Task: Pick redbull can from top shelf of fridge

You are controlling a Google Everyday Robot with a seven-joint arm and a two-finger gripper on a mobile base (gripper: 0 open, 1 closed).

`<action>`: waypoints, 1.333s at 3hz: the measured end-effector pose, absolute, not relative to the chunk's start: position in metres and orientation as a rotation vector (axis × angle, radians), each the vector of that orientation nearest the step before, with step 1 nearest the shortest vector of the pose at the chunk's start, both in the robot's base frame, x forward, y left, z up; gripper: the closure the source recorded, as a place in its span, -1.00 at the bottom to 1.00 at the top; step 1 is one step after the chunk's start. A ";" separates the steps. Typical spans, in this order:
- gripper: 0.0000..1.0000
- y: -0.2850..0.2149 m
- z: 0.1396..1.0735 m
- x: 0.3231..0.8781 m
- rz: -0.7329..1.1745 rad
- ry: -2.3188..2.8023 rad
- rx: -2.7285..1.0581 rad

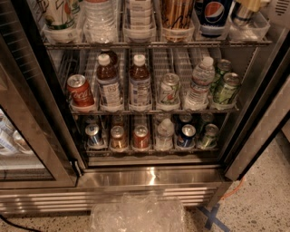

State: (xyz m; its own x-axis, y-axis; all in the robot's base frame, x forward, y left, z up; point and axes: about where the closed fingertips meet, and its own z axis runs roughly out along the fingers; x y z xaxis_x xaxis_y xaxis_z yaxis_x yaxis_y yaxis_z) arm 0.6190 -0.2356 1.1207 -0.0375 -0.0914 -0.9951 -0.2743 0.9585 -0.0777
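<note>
Facing open fridge (149, 177), pincer off-frame

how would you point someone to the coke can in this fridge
In the fridge, find the middle wire rack, one level below the row with the Pepsi can. At its far left end sits the Coke can, beside a brown bottle; it is the only red can on that rack, with white script lettering. The gripper is not in view.
</note>
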 end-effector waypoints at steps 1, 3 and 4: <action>1.00 -0.217 1.130 0.602 0.195 1.598 -0.363; 1.00 -0.213 1.090 0.559 0.323 1.783 -0.452; 1.00 -0.211 1.072 0.539 0.421 1.830 -0.481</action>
State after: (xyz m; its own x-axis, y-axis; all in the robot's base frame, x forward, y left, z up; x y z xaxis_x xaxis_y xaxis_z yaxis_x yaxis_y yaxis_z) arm 0.5389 -0.2105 1.0723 -0.2756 -0.1159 -0.9543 -0.5213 0.8521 0.0471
